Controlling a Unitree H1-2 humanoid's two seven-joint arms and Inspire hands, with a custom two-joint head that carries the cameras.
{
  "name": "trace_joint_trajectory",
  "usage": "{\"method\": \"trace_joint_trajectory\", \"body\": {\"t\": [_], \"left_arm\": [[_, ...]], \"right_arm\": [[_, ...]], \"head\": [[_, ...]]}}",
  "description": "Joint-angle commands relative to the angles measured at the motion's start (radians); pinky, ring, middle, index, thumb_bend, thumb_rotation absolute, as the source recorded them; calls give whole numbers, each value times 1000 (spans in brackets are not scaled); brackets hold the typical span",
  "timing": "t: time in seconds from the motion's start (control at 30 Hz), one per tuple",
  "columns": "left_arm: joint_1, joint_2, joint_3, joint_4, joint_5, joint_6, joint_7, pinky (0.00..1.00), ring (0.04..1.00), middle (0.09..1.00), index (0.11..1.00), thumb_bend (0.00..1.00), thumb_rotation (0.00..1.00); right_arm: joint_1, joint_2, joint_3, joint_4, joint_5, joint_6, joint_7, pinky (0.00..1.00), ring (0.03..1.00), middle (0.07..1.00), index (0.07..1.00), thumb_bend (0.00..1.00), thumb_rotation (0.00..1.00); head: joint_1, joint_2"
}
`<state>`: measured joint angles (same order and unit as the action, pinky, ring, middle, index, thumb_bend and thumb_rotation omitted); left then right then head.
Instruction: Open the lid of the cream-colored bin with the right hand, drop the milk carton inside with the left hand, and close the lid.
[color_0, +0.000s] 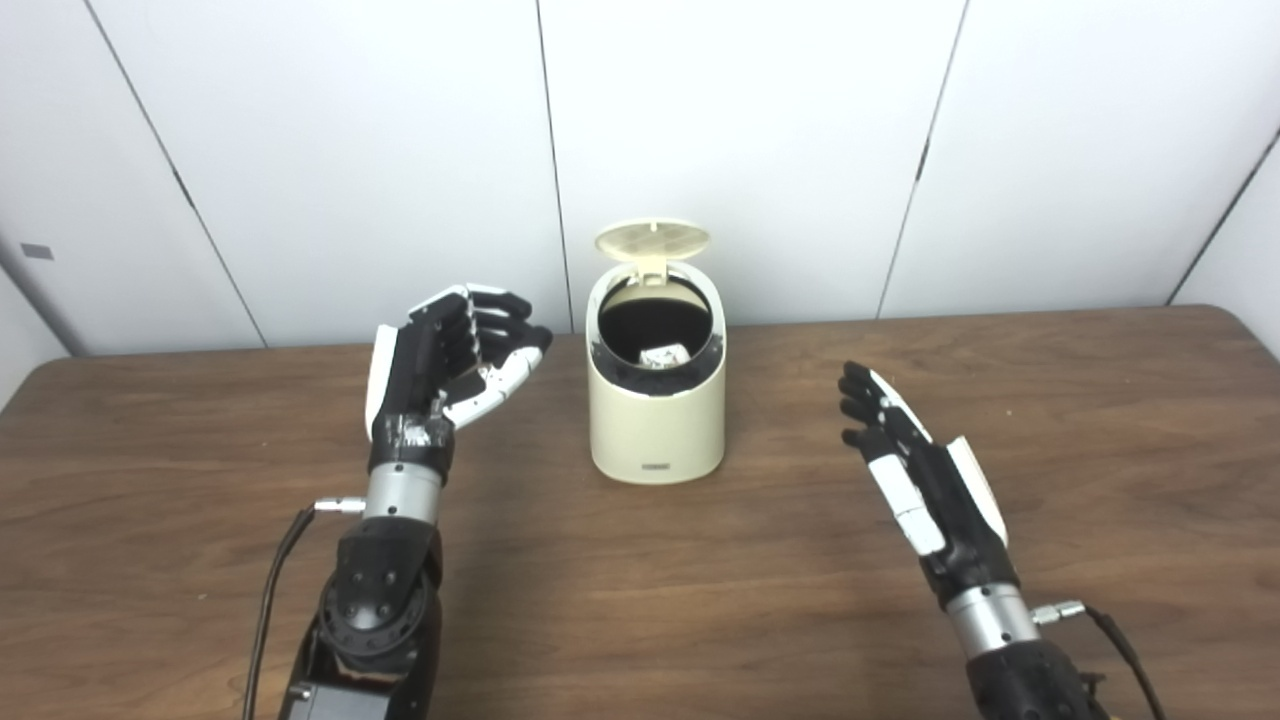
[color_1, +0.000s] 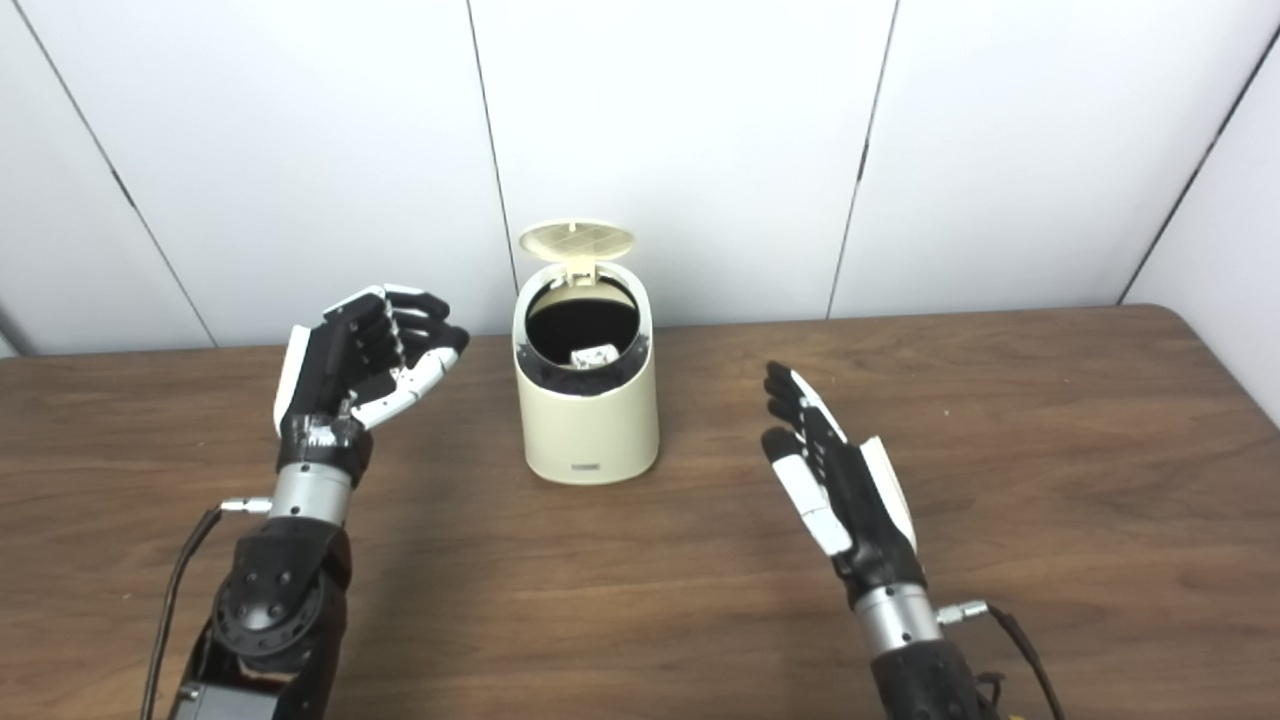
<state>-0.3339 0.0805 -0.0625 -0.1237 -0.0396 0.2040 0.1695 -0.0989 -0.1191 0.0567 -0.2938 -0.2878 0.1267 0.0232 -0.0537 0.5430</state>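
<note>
The cream-colored bin (color_0: 657, 420) stands on the brown table at mid-depth. Its lid (color_0: 652, 241) is flipped up and stands open at the back. A small white milk carton (color_0: 663, 355) lies inside the dark opening, also visible in the right eye view (color_1: 593, 355). My left hand (color_0: 450, 360) is raised left of the bin, fingers curled but apart, holding nothing. My right hand (color_0: 915, 465) is to the right of the bin and nearer to me, fingers stretched flat, empty, apart from the bin.
The wooden table (color_0: 640, 620) runs across the whole view. White wall panels stand behind it. Cables hang from both wrists near the bottom edge.
</note>
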Motion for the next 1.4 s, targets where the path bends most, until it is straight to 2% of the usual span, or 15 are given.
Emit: {"method": "trace_joint_trajectory", "body": {"t": [0.0, 0.07, 0.1, 0.17, 0.27, 0.37, 0.4, 0.47, 0.6, 0.67, 0.9, 0.93, 1.07, 1.2, 1.37], "left_arm": [[-7, -12, 15, -31, 16, -33, -8, 529, 576, 629, 499, 507, 71], [16, -9, 13, -28, 50, -43, -9, 571, 622, 667, 499, 501, 77], [26, -5, 11, -29, 58, -37, -19, 600, 653, 692, 546, 496, 147], [46, 11, 1, -28, 60, -39, -57, 669, 727, 756, 712, 471, 442], [73, 45, -10, -16, 25, -50, -147, 821, 847, 873, 871, 481, 746], [91, 56, -14, -14, 4, -31, -202, 912, 916, 942, 940, 526, 805], [98, 59, -18, -14, 1, -27, -218, 964, 957, 977, 976, 569, 851], [115, 62, -25, -23, 3, -14, -240, 993, 991, 996, 995, 626, 902], [138, 62, -25, -30, -1, -31, -268, 1000, 1000, 1000, 1000, 661, 964], [146, 56, -21, -33, 5, -35, -270, 1000, 1000, 1000, 1000, 666, 993], [177, 33, 14, -26, -77, -76, -309, 1000, 1000, 1000, 1000, 729, 1000], [179, 31, 17, -26, -81, -81, -312, 1000, 1000, 1000, 1000, 734, 1000], [185, 26, 23, -18, -68, -103, -308, 1000, 1000, 1000, 1000, 741, 1000], [188, 10, 27, -14, -62, -109, -292, 1000, 1000, 1000, 1000, 740, 998], [191, -11, 30, -14, -60, -106, -286, 1000, 1000, 1000, 1000, 736, 995]], "right_arm": [[-67, -19, 10, -33, -52, -44, -9, 795, 888, 922, 919, 678, 1000], [-111, -32, 20, -33, -75, -33, 3, 774, 886, 927, 918, 658, 1000], [-132, -35, 24, -38, -83, -20, 10, 772, 894, 935, 917, 648, 1000], [-178, -37, 31, -46, -97, 7, 23, 803, 916, 940, 915, 631, 1000], [-255, -38, 43, -50, -114, 56, 50, 820, 883, 925, 910, 600, 982], [-312, -45, 57, -50, -145, 103, 77, 798, 861, 925, 910, 575, 960], [-333, -52, 64, -48, -158, 115, 89, 783, 863, 928, 914, 568, 976], [-376, -70, 74, -46, -171, 124, 114, 749, 865, 928, 914, 559, 995], [-451, -89, 84, -35, -191, 145, 146, 757, 892, 938, 911, 562, 985], [-480, -102, 94, -25, -224, 145, 149, 808, 905, 933, 907, 547, 997], [-593, -128, 131, 61, -266, 167, 204, 827, 951, 957, 825, 516, 981], [-602, -128, 134, 77, -266, 165, 207, 819, 954, 962, 784, 532, 960], [-632, -139, 154, 121, -288, 158, 222, 801, 965, 967, 734, 554, 932], [-657, -154, 180, 176, -305, 125, 222, 883, 998, 974, 694, 548, 937], [-668, -166, 205, 210, -333, 118, 226, 945, 1000, 992, 667, 548, 950]], "head": [[1, 2], [2, 4], [2, 3], [-2, 4], [-7, 4], [-6, 4], [-6, 4], [-11, 6], [-16, 7], [-15, 7], [-24, 11], [-23, 10], [-26, 10], [-29, 14], [-27, 16]]}}
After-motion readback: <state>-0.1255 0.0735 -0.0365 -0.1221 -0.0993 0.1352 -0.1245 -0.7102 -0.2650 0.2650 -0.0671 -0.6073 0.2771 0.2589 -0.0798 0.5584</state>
